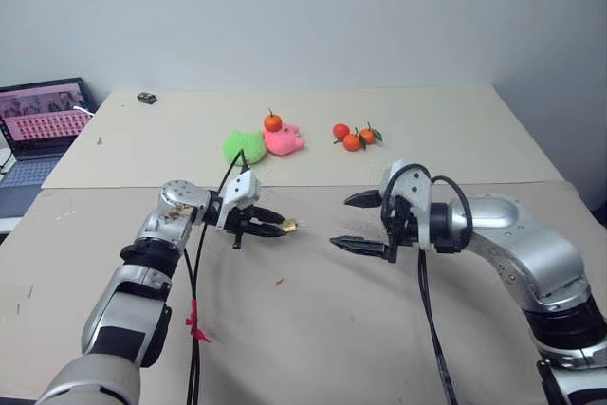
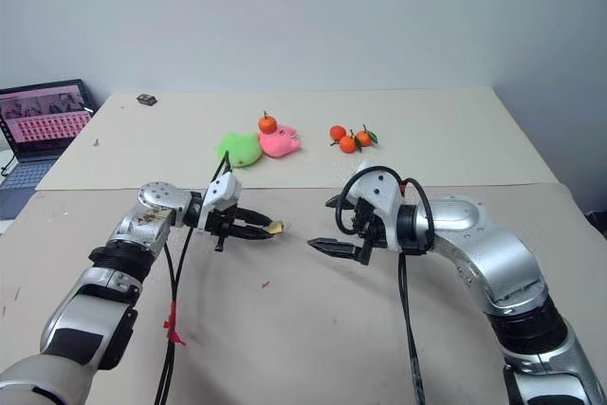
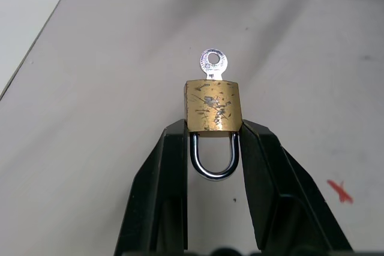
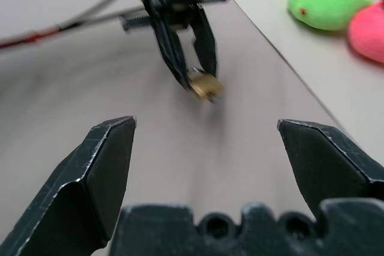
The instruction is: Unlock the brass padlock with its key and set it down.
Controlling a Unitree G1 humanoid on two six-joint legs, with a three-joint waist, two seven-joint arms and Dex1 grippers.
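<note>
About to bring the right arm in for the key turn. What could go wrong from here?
1. The left gripper pinches the small scuffed brass padlock only at its fingertips, by the shackle end; a twist on the silver key might pivot it or knock it loose.
2. The key head is tiny and the right gripper is wide open, so it could close on the lock body instead.

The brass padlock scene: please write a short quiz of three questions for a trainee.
1. Which gripper holds the brass padlock?
2. True or false: the key sits in the padlock body, opposite the shackle.
3. The right gripper is: A) shut on the key, B) open and holding nothing, C) holding a tangerine.

Key: 1. The left gripper. 2. True. 3. B.
</note>
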